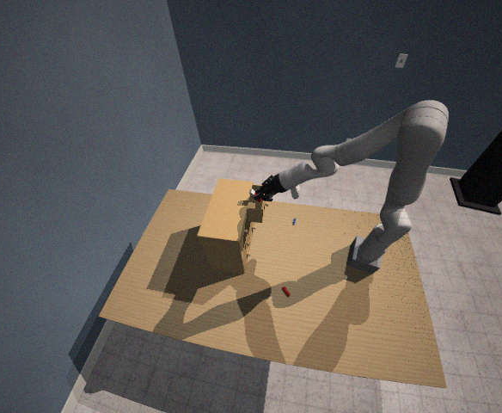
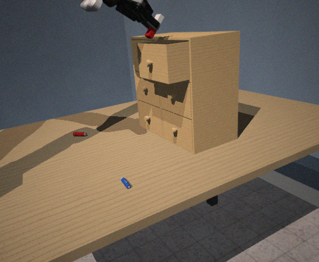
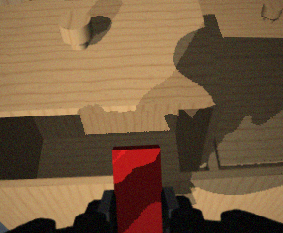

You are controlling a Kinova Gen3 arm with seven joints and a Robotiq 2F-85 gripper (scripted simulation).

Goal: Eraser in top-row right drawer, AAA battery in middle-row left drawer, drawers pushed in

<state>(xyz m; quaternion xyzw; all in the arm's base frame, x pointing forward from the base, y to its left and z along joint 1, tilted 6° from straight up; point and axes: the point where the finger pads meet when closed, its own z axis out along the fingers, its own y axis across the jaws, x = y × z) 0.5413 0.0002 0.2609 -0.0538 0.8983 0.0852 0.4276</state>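
Lying nearest in the exterior view: blue cylinder (image 1: 294, 221) (image 2: 125, 183) on the table (image 1: 313, 249) (image 2: 69, 197). Red cylinder (image 1: 285, 291) (image 2: 80, 134) farther back, also on it. Can't read which is AAA. Gripper (image 1: 257, 194) (image 2: 154, 26) (image 3: 139, 207) clamped on red-and-white eraser (image 1: 253, 192) (image 2: 150, 32) (image 3: 138, 186), tilted, above the pulled-out top-right drawer (image 1: 256, 216) (image 2: 157, 67) (image 3: 40, 73). Chest (image 1: 229, 208) (image 2: 214, 84) (image 3: 35, 196) upright; middle and bottom drawers look pushed in.

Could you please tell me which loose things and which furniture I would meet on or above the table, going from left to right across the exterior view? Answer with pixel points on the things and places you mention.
Red cylinder (image 1: 285, 291) (image 2: 79, 134) → blue battery (image 1: 294, 221) (image 2: 125, 183) → eraser (image 2: 150, 32) (image 3: 138, 189) in the fingers → chest (image 1: 227, 208) (image 2: 214, 84).
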